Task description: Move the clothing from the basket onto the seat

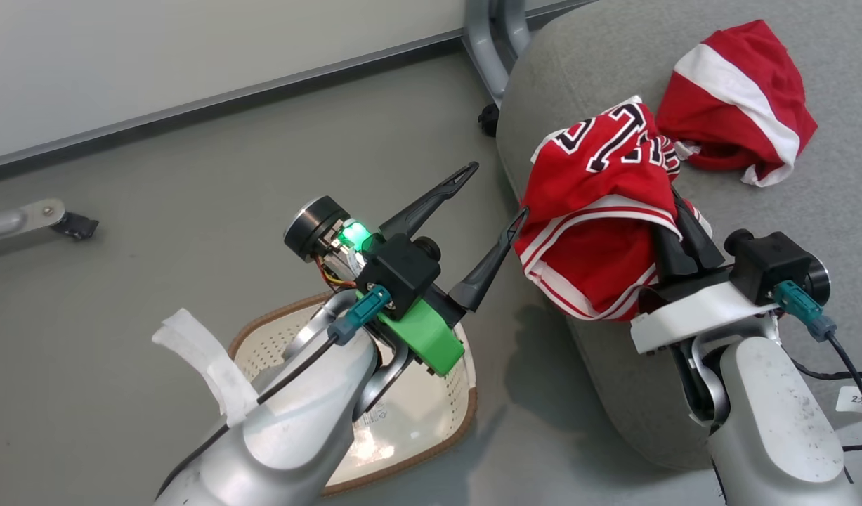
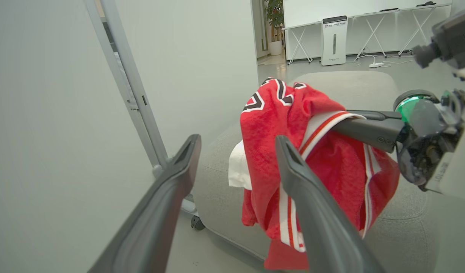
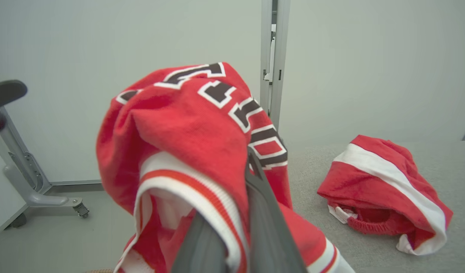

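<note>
The red jersey (image 1: 599, 204) with white piping and lettering hangs above the left edge of the grey seat (image 1: 824, 197). My right gripper (image 1: 678, 214) is shut on it, fingertips buried in the cloth. In the right wrist view the jersey (image 3: 187, 125) drapes over my right gripper (image 3: 251, 167). The red garment with broad white stripes (image 1: 740, 105) lies crumpled farther back on the seat. My left gripper (image 1: 498, 188) is open and holds nothing, just left of the jersey, above the cream basket (image 1: 471, 422) on the floor. The left wrist view looks past its fingers (image 2: 187, 159) at the jersey (image 2: 277, 125).
A grey metal stand leg with a caster (image 1: 490, 49) rises behind the seat's left corner. Another caster leg (image 1: 51, 218) lies at the far left of the grey floor. The wall and its dark baseboard (image 1: 227, 95) run along the back. Black cables (image 1: 841, 365) hang beside my right arm.
</note>
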You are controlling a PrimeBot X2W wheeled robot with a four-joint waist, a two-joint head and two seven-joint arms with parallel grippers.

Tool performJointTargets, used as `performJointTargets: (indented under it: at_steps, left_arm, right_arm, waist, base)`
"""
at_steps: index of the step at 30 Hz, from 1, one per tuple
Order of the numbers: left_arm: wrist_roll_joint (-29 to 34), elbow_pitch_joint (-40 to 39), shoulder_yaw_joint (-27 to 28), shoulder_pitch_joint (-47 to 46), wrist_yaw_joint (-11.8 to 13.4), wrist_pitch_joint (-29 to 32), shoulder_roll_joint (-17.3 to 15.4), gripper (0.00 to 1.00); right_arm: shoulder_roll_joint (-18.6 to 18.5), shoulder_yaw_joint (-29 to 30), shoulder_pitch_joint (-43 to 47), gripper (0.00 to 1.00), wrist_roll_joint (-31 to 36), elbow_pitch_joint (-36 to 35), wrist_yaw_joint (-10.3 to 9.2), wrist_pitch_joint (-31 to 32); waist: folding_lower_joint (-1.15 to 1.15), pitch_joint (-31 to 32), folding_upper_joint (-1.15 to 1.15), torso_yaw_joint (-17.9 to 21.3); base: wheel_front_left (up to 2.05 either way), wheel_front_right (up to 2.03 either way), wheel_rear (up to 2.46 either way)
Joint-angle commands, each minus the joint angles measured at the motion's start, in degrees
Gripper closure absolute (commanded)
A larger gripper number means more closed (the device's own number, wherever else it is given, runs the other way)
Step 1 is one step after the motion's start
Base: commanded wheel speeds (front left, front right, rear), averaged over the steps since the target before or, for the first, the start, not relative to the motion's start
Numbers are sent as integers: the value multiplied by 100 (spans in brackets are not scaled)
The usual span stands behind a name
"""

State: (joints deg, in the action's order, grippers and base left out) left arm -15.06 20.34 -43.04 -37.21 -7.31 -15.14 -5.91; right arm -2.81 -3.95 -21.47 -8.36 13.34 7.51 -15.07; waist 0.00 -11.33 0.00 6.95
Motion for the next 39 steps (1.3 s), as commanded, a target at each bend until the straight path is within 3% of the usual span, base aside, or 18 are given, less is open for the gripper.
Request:
performJointTargets:
  at_steps: [1,19,29,39]
  left_arm:
    - [11,12,-28,103,-18,-1,-28,0]
    - [-37,109,-381,35,-25,-1,-40,0]
    - [-53,78,-359,0,-25,-1,-88,0]
    - [30,39,-295,-151,-20,-1,-140,0]
  right_arm:
    - [-17,50,93,100,26,-47,-4,-14]
    - [-16,720,564,100,-97,-317,-4,-14]
    - [-15,899,503,100,-81,-431,-4,-15]
    - [-16,1219,-440,100,16,-687,-4,-15]
  waist:
    - [0,-41,0,291]
    - [0,-265,0,1077]
    - [0,-347,0,1091]
    - [0,-710,0,906]
  base:
    - [0,0,0]
    - [0,0,0]
    - [0,0,0]
    - [0,0,0]
